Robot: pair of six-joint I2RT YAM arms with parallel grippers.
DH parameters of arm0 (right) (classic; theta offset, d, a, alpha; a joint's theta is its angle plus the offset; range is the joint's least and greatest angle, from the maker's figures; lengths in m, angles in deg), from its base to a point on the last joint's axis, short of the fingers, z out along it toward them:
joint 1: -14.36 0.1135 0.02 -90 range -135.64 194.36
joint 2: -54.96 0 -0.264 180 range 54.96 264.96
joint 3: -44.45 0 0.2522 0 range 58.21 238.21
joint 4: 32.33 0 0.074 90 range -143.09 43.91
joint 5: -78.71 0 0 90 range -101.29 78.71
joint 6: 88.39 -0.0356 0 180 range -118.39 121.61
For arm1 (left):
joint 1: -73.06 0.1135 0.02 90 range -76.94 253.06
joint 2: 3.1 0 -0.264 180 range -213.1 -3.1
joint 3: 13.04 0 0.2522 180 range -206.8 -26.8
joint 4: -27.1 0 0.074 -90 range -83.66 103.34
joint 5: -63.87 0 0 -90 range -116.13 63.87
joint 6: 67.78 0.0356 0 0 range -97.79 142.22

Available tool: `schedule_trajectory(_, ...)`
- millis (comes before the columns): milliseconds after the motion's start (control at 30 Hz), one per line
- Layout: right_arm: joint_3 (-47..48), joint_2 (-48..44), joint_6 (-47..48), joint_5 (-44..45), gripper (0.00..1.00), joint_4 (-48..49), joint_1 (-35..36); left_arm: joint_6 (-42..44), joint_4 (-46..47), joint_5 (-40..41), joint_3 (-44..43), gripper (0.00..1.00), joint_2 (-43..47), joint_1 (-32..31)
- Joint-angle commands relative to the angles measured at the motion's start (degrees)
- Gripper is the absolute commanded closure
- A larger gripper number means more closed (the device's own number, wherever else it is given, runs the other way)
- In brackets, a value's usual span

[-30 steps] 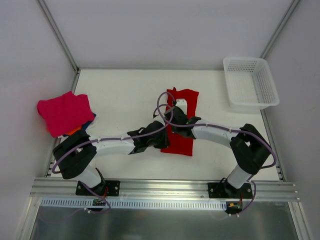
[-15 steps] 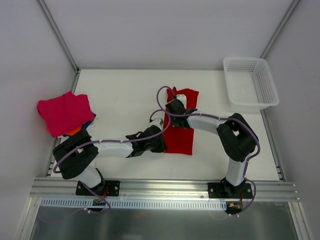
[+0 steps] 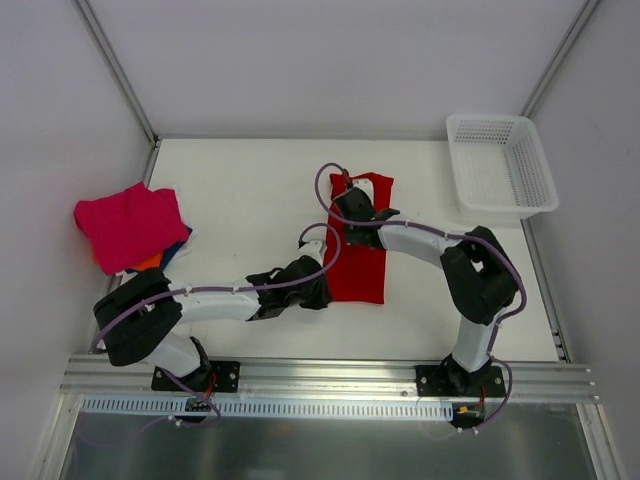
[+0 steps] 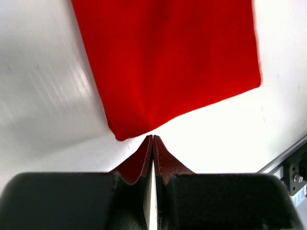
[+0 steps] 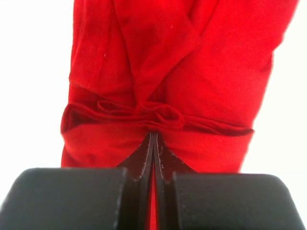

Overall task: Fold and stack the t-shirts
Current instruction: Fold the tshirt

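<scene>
A bright red t-shirt point(image 3: 362, 265) lies folded into a long strip at mid-table. It also shows in the left wrist view point(image 4: 168, 62) and the right wrist view point(image 5: 211, 72). My right gripper point(image 3: 352, 208) is near its middle, shut on a bunched fold of the cloth point(image 5: 153, 136). My left gripper point(image 3: 316, 287) is shut and empty, with its tips point(image 4: 152, 137) just off the shirt's near left corner. A magenta-pink t-shirt point(image 3: 130, 225) tops a pile at the left edge, with orange point(image 3: 148, 262) and dark blue point(image 3: 180, 240) cloth showing beneath it.
A white mesh basket point(image 3: 500, 165) stands at the far right corner. Both forearms lie low over the table on either side of the red shirt. The metal rail point(image 3: 320, 378) runs along the near edge.
My right gripper has moved toward the far end with the cloth, and the red shirt now lies straighter. My left gripper has slid back toward the near left corner.
</scene>
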Motion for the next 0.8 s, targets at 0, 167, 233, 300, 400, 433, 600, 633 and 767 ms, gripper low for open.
schedule_trajectory(0, 5.5, -8.8, 5.8, 3.1, 1.00, -2.7, -0.7, 4.9, -4.2, 4.9, -5.5, 1.00, 4.8, -0.3)
schedule_trajectory(167, 10.3, -16.2, 10.3, 5.8, 0.93, -10.0, -0.7, 9.7, -9.7, 11.3, -10.4, 1.00, 10.9, -0.2)
schedule_trajectory(233, 9.2, -22.1, 10.3, 5.6, 0.87, -11.4, -0.7, 11.3, -11.7, 14.9, -11.0, 1.00, 13.3, -0.1)
schedule_trajectory(300, 7.0, -28.8, 8.8, 4.5, 0.76, -13.1, -0.6, 12.6, -12.8, 17.2, -11.1, 0.98, 16.3, 0.1)
schedule_trajectory(400, 0.4, -38.0, 6.6, 2.0, 0.34, -15.1, -0.1, 11.9, -13.2, 17.0, -8.6, 0.30, 18.5, 1.0)
schedule_trajectory(433, -1.5, -40.2, 5.8, 1.4, 0.28, -15.7, 0.1, 10.6, -13.2, 15.9, -7.5, 0.09, 18.9, 1.1)
schedule_trajectory(600, -18.0, -53.2, -2.6, -3.0, 0.15, -15.9, 2.9, 5.6, -12.6, 11.6, 0.3, 0.01, 20.5, 1.2)
schedule_trajectory(633, -20.5, -56.8, -4.3, -2.9, 0.15, -15.5, 4.9, 4.8, -11.2, 9.6, 1.9, 0.01, 20.9, 1.2)
schedule_trajectory(767, -31.6, -62.5, -12.5, -0.5, 0.14, -12.7, 10.0, 3.0, 0.4, 4.6, 13.3, 0.01, 25.6, 1.2)
